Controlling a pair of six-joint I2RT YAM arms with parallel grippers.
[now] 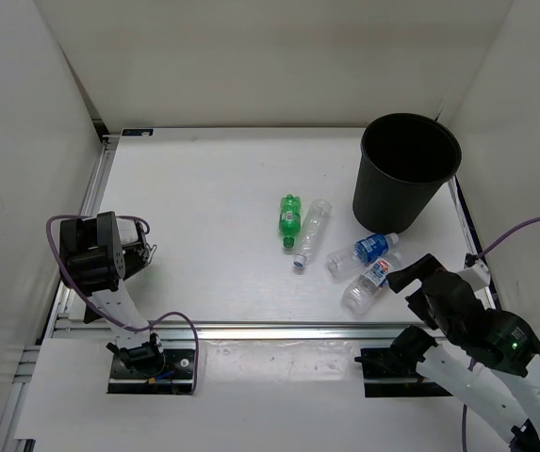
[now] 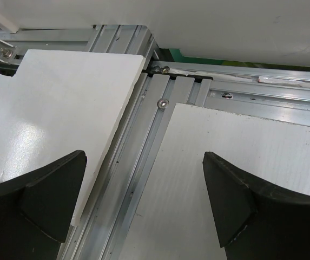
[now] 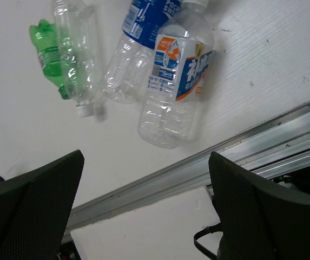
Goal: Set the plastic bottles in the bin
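Note:
Four plastic bottles lie on the white table. The translucent green one [image 1: 288, 218] [image 3: 46, 51] lies next to the plain clear one [image 1: 313, 231] [image 3: 78, 54]. Two clear ones with blue labels lie nearer the bin, one further back [image 1: 366, 250] [image 3: 136, 46] and one at the front [image 1: 368, 280] [image 3: 177, 81]. The black bin [image 1: 404, 169] stands upright at the back right. My right gripper [image 1: 409, 273] [image 3: 146, 200] is open and empty, just right of the front labelled bottle. My left gripper [image 1: 142, 248] [image 2: 144, 200] is open and empty at the table's left edge, far from the bottles.
Aluminium rails [image 1: 251, 330] [image 2: 144, 135] frame the table at its front and left edges. White walls enclose the back and both sides. A purple cable [image 1: 524, 226] loops by the right arm.

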